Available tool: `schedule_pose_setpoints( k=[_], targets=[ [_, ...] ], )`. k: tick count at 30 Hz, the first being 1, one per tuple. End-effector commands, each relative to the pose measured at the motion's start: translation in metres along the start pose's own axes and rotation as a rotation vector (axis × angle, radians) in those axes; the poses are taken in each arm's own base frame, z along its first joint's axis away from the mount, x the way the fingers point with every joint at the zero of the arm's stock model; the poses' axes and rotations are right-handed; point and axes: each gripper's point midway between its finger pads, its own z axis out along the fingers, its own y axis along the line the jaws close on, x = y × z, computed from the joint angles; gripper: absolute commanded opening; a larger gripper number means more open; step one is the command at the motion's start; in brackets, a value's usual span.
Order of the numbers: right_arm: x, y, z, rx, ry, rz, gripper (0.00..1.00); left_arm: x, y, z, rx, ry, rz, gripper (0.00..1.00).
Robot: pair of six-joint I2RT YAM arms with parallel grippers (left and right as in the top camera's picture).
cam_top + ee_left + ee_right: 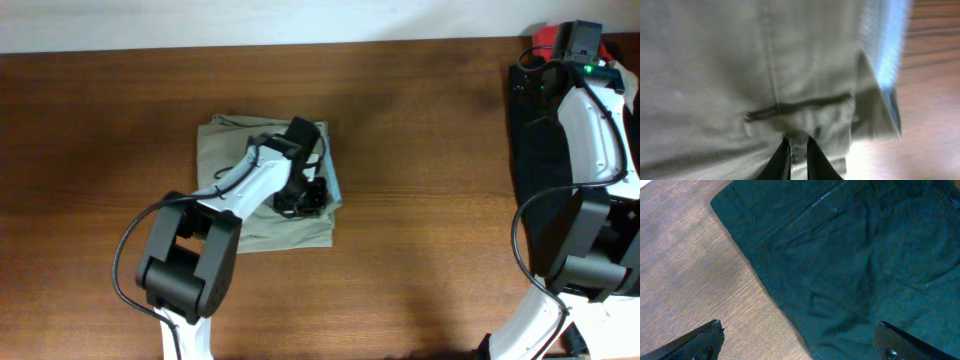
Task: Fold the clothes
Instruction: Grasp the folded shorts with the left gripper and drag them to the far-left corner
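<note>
While the left claw (pixel 300 196) sits low on the khaki shorts (pixel 220 145), the shorts lie left of centre on the table (pixel 430 130) as a compact, roughly square packet, so the folding looks largely done. Left wrist view: fingers (pixel 776 165) nearly together with a narrow ridge of khaki cloth pinched between them, just below the pocket slit (pixel 800 106); claw just starting to open on the shorts. View is blurred, so how many layers sit in the pinch cannot be told. Right claw (pixel 799 326) hangs spread wide, holding nothing, over the black garment (pixel 850 270), which lies at the table's right edge, well apart from the shorts; a red garment (pixel 543 40) shows at the far right corner. Judged step: finishing or tidying the last fold of the shorts, on the right side of the packet. Next move calls for either drawing the pinched cloth across to settle the fold, or letting go cleanly and lifting straight up so the layers do not drag open. Risk: a snagged fold rising with the fingers.
</note>
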Motion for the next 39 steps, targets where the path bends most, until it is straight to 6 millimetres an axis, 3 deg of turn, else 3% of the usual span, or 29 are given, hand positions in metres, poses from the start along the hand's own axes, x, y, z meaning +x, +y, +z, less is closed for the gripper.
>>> schedule_pose_setpoints(
  k=[1, 2, 3, 4, 6, 7, 10, 11, 13, 16, 18, 20, 22, 23, 25, 26, 28, 30, 32, 34, 37, 39],
  targets=[
    [-0.011, -0.002, -0.013, -0.001, -0.036, 0.014, 0.99, -0.019, -0.035, -0.034, 0.000, -0.071, 0.051, 0.26],
    [-0.011, -0.002, -0.013, -0.001, -0.036, 0.014, 0.99, -0.025, -0.026, -0.049, -0.047, -0.082, 0.043, 0.37],
    [-0.011, -0.002, -0.013, -0.001, -0.036, 0.014, 0.99, -0.031, -0.012, -0.070, -0.098, -0.087, 0.031, 0.64],
    [-0.011, -0.002, -0.013, -0.001, -0.036, 0.014, 0.99, -0.037, 0.010, -0.096, -0.155, -0.096, -0.012, 0.98],
    [-0.011, -0.002, -0.013, -0.001, -0.036, 0.014, 0.99, -0.044, 0.072, -0.141, -0.270, -0.105, -0.123, 0.99],
    [-0.011, -0.002, -0.013, -0.001, -0.036, 0.014, 0.99, -0.042, 0.102, -0.151, -0.278, -0.083, -0.144, 0.99],
    [-0.011, -0.002, -0.013, -0.001, -0.036, 0.014, 0.99, -0.033, 0.184, -0.163, -0.273, -0.062, -0.344, 0.99],
    [-0.011, -0.002, -0.013, -0.001, -0.036, 0.014, 0.99, -0.032, 0.206, -0.156, -0.201, -0.065, -0.374, 0.99],
    [-0.011, -0.002, -0.013, -0.001, -0.036, 0.014, 0.99, -0.030, 0.200, -0.127, 0.032, -0.060, -0.290, 0.99],
    [-0.011, -0.002, -0.013, -0.001, -0.036, 0.014, 0.99, -0.010, 0.204, -0.076, 0.070, -0.022, -0.276, 0.99],
    [-0.011, -0.002, -0.013, -0.001, -0.036, 0.014, 0.99, -0.008, 0.206, -0.066, 0.070, -0.025, -0.275, 0.98],
    [-0.011, -0.002, -0.013, -0.001, -0.036, 0.014, 0.99, 0.004, 0.205, -0.055, 0.085, 0.006, -0.285, 0.95],
    [-0.011, -0.002, -0.013, -0.001, -0.036, 0.014, 0.99, 0.002, 0.202, -0.044, 0.121, -0.020, -0.278, 0.72],
    [-0.011, -0.002, -0.013, -0.001, -0.036, 0.014, 0.99, -0.003, 0.198, -0.042, 0.150, -0.048, -0.270, 0.50],
    [-0.011, -0.002, -0.013, -0.001, -0.036, 0.014, 0.99, -0.015, 0.191, -0.043, 0.203, -0.093, -0.254, 0.43],
    [-0.011, -0.002, -0.012, -0.001, -0.036, 0.014, 0.99, -0.019, 0.189, -0.044, 0.217, -0.111, -0.247, 0.34],
    [-0.011, -0.002, -0.013, -0.001, -0.036, 0.014, 0.99, -0.034, 0.194, -0.046, 0.210, -0.170, -0.273, 0.06],
    [-0.011, -0.002, -0.013, -0.001, -0.036, 0.014, 0.99, -0.053, 0.229, -0.051, 0.103, -0.266, -0.438, 0.01],
    [-0.011, -0.002, -0.013, -0.001, -0.036, 0.014, 0.99, -0.065, 0.291, -0.068, -0.032, -0.401, -0.643, 0.01],
    [-0.011, -0.002, -0.013, -0.001, -0.036, 0.014, 0.99, -0.064, 0.352, -0.092, -0.024, -0.532, -0.855, 0.01],
    [-0.011, -0.002, -0.013, -0.001, -0.036, 0.014, 0.99, -0.040, 0.450, -0.135, -0.039, -0.747, -1.102, 0.01],
    [-0.011, -0.002, -0.013, -0.001, -0.036, 0.014, 0.99, 0.008, 0.520, -0.161, -0.036, -0.874, -1.377, 0.02]
  ],
)
